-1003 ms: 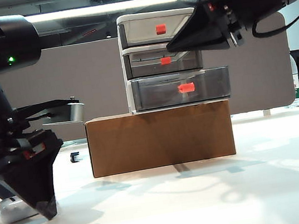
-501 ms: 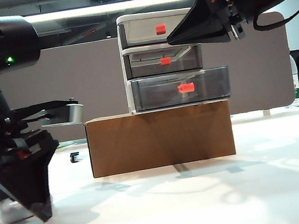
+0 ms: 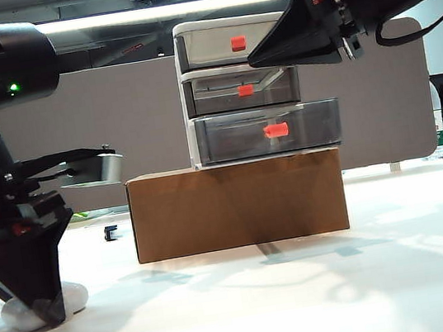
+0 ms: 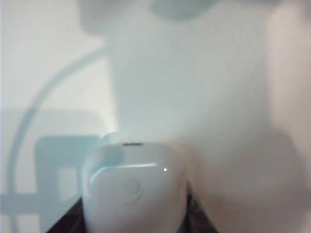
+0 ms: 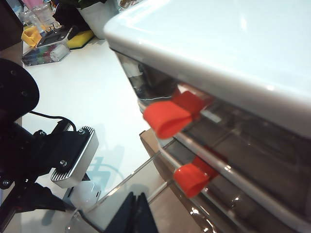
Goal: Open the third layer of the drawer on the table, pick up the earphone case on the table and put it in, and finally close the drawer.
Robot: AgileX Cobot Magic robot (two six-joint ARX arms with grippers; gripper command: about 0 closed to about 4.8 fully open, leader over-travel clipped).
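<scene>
L gripper (image 3: 38,308) set low on the table (image 3: 325,301), jaws closed round the earphone case (image 4: 133,191), R gripper (image 5: 136,213) held high beside the drawer (image 3: 240,88), fingers pressed together, third layer (image 3: 270,131) pulled out, unit sat on cardboard box (image 3: 237,205).

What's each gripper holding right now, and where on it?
Left gripper, down at the table, straddles the glossy white oblong earphone case across its sides; a firm hold cannot be told. Right gripper, raised beside the drawer unit, holds nothing.
</scene>
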